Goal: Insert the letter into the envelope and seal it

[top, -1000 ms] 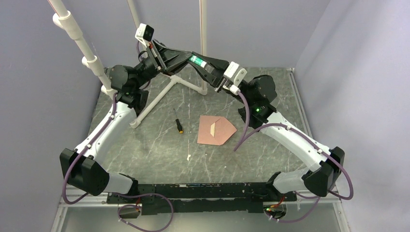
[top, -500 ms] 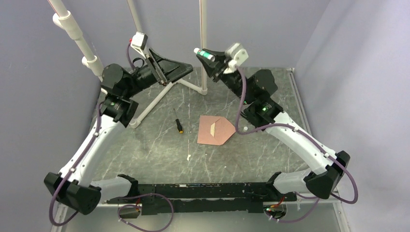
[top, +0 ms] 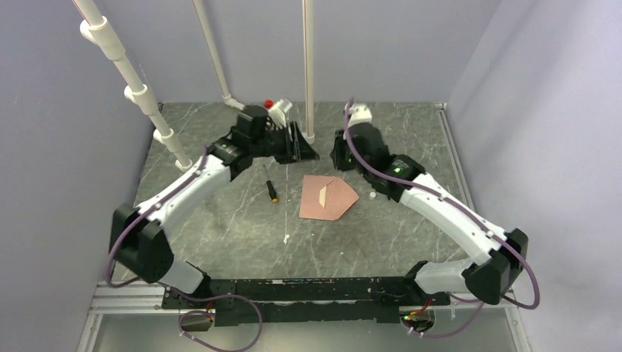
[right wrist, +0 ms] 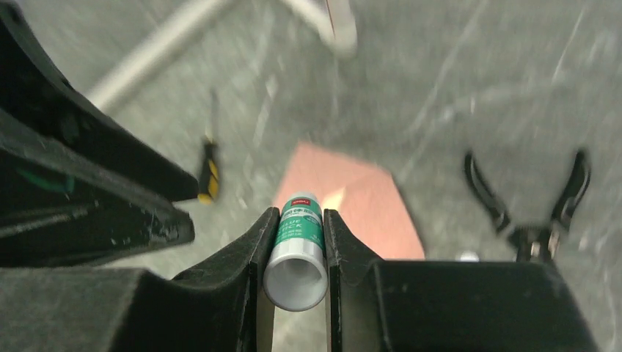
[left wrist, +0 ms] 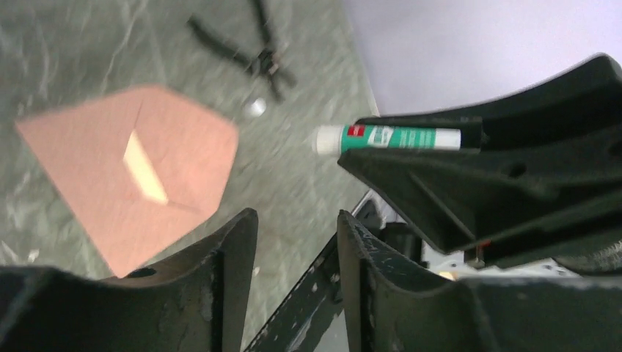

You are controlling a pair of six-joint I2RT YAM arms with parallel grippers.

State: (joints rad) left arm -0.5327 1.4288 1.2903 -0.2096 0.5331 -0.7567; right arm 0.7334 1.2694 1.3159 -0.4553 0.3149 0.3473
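Note:
The salmon-pink envelope lies flat mid-table with its pointed flap toward the right. A narrow pale strip shows in its middle, which looks like the letter; the rest of the letter is hidden. The envelope also shows in the left wrist view and the right wrist view. My right gripper is shut on a green-and-white glue stick, above and behind the envelope. My left gripper is open and empty, just left of the right one. The glue stick shows in the left wrist view.
A black-and-yellow screwdriver lies left of the envelope. Black pliers lie right of it, with a small white round piece beside them. A white pipe frame stands at the back. A white scrap lies nearer the front.
Both arms have come down from high at the back to just behind the envelope. The two grippers, joined at the glue stick a second ago, have parted; the right one keeps the stick.

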